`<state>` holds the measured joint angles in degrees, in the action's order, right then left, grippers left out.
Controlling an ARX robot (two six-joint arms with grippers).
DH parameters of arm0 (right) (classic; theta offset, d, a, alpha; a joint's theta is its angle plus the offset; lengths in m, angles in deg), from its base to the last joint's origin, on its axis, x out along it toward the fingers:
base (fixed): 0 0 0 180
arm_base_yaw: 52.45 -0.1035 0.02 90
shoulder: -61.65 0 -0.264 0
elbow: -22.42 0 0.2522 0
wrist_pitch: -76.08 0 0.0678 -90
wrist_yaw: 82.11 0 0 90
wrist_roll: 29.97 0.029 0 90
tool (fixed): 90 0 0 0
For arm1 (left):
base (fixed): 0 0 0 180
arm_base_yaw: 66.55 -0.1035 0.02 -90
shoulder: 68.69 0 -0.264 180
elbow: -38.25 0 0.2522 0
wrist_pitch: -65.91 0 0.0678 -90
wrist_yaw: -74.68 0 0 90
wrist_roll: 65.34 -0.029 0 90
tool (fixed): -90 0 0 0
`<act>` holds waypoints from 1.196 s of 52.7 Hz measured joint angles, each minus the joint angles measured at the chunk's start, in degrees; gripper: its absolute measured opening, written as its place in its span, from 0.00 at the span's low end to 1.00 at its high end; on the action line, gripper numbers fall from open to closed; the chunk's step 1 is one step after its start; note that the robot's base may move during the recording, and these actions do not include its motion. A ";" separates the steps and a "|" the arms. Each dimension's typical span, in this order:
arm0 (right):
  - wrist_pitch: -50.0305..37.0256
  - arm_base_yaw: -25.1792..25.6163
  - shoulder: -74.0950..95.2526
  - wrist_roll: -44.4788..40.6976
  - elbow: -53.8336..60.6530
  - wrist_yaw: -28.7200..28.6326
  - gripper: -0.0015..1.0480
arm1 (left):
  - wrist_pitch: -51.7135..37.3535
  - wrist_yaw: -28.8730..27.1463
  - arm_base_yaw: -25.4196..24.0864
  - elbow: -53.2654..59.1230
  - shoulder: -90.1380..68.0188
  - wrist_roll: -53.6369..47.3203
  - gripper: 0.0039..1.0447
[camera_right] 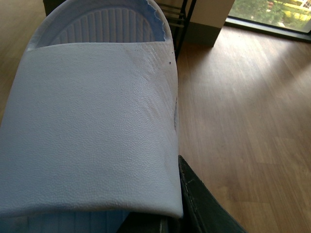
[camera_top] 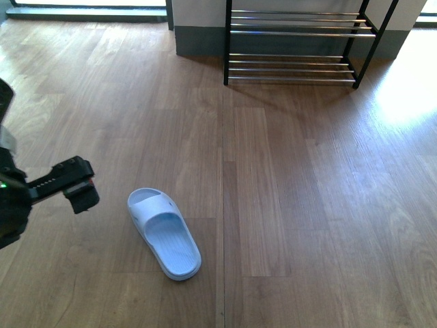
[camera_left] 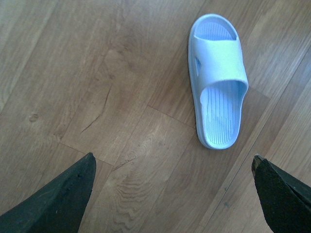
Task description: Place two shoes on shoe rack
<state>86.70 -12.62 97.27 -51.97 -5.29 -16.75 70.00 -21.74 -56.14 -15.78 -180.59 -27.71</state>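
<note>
Left hand [camera_left: 172,160] hung wide open near the slide [camera_top: 164,232] lower-left in front view, looked light and squishy, I'd pinch the strap [camera_left: 218,58]; right hand [camera_right: 187,199] gripped the other slide [camera_right: 92,121].

Brown wood-plank floor [camera_top: 293,205], white wall [camera_top: 198,10] with grey skirting [camera_top: 198,41] at far edge, bright sun patch [camera_top: 410,96] far right, window [camera_right: 272,12] showing greenery outside
</note>
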 joint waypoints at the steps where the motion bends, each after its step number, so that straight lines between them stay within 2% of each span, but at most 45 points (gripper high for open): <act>1: 0.00 0.00 0.00 0.00 0.00 0.00 0.02 | 0.00 0.24 0.07 -0.48 -0.70 -0.09 0.91; 29: 0.00 0.00 0.00 0.00 0.00 0.00 0.02 | -1.77 0.31 2.78 -13.73 -19.89 -6.45 0.91; 47: 0.00 0.00 0.00 0.00 0.00 0.00 0.02 | -5.18 0.83 4.72 -18.08 -26.60 -9.70 0.91; 63: 0.00 0.00 0.00 0.00 0.00 0.00 0.02 | -10.12 -3.63 4.39 -23.39 -35.65 -15.82 0.91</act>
<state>86.70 -12.62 97.27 -51.97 -5.29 -16.75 59.88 -25.37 -51.74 -39.17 -216.24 -43.54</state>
